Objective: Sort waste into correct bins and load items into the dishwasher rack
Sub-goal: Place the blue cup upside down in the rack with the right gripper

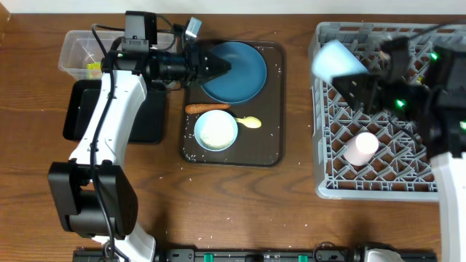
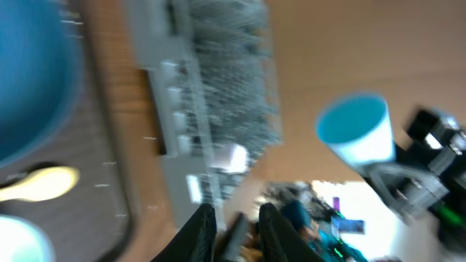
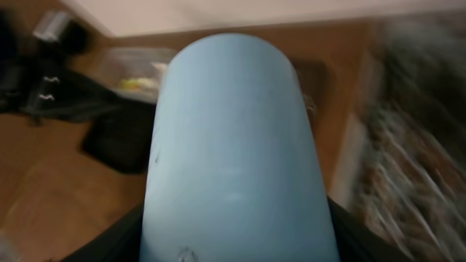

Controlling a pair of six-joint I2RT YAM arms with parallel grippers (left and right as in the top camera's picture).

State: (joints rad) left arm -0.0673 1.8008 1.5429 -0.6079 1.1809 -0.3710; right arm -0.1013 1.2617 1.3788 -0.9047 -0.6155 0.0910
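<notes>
My right gripper [image 1: 358,81] is shut on the light blue cup [image 1: 338,60], holding it on its side above the left edge of the grey dishwasher rack [image 1: 329,185]. That cup [image 3: 233,145] fills the right wrist view between the fingers [image 3: 109,244]. A pink cup [image 1: 362,148] lies in the rack. My left gripper [image 1: 226,67] hovers over the dark blue bowl [image 1: 240,73], fingers [image 2: 200,233] slightly apart with nothing between them. Below the bowl lie an orange carrot [image 1: 207,108], a white bowl [image 1: 215,131] and a yellow spoon [image 1: 250,122].
The bowls, carrot and spoon sit on a dark brown serving tray [image 1: 275,102] with loose rice grains [image 1: 191,153] near its lower left corner. A clear tub [image 1: 76,45] holding a yellow wrapper [image 1: 93,69] stands at far left, a black tray [image 1: 76,116] below it.
</notes>
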